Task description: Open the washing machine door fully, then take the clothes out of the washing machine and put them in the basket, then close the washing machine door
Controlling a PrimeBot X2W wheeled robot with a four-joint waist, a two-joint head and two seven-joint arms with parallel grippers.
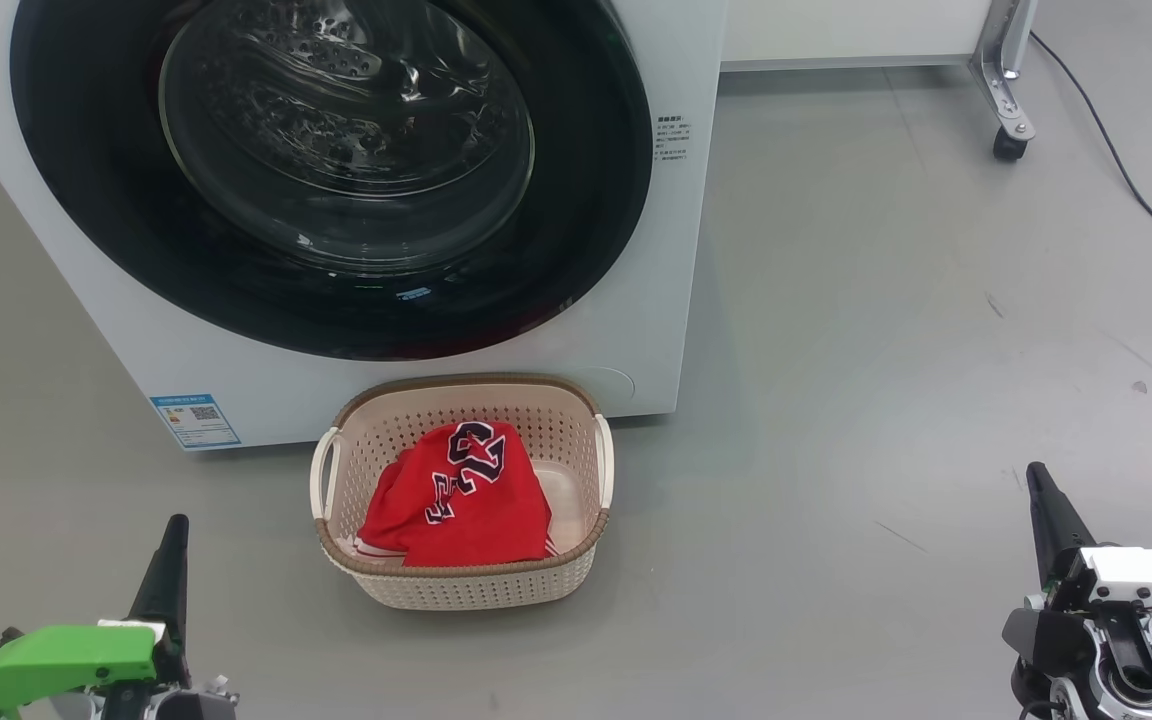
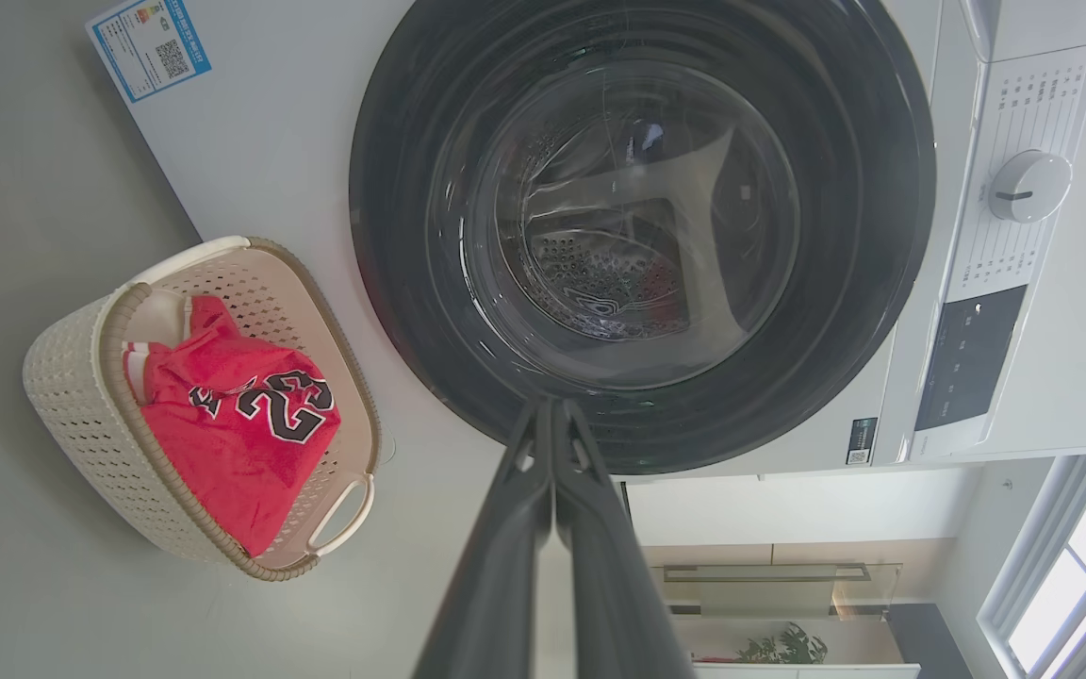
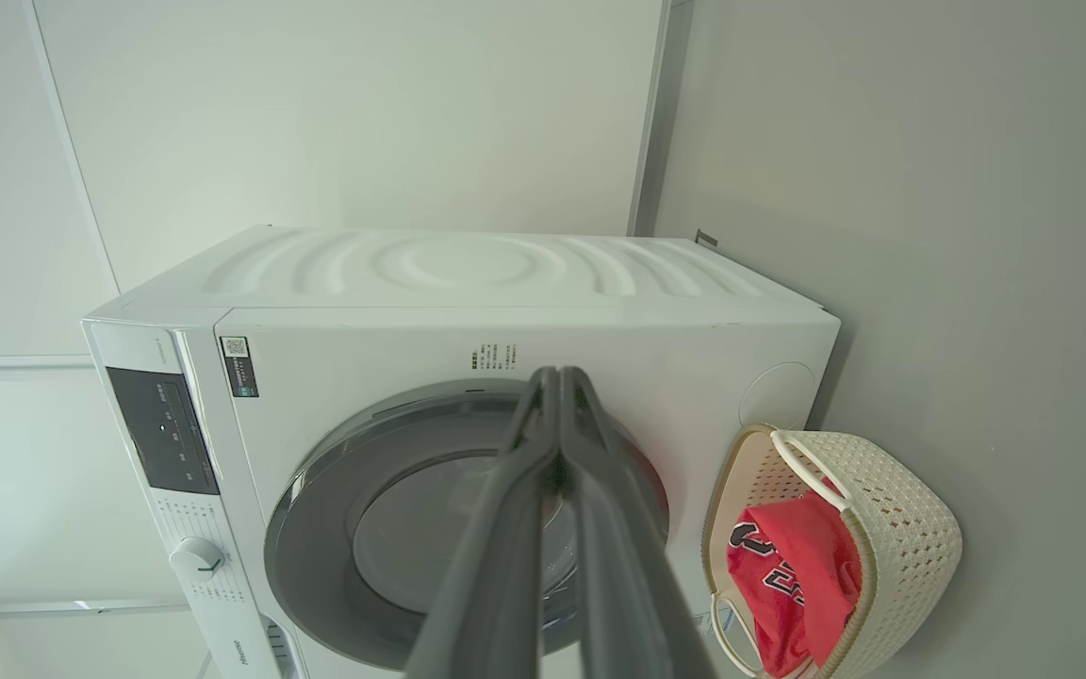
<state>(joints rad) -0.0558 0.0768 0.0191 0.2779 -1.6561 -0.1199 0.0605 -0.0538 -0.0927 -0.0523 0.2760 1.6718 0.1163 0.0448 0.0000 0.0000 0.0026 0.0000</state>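
The white washing machine [image 1: 676,250] stands ahead with its round black-rimmed door [image 1: 336,150] shut flat against the front; the steel drum shows through the glass. The cream basket [image 1: 461,590] sits on the floor right before the machine, and the red clothes [image 1: 461,490] with the dark "23" lie in it. My left gripper [image 1: 174,530] is low at the left, fingers [image 2: 543,490] pressed together and empty. My right gripper [image 1: 1041,480] is low at the right, shut with nothing in it. The door [image 2: 642,226], basket [image 2: 72,377] and clothes [image 2: 241,415] also appear in the left wrist view; the right wrist view shows the machine [image 3: 468,273].
Grey floor [image 1: 886,400] spreads to the right of the machine. A metal frame leg on a caster [image 1: 1008,140] and a black cable [image 1: 1136,190] lie at the far right. The blue label sticker [image 1: 194,420] sits at the machine's lower left corner.
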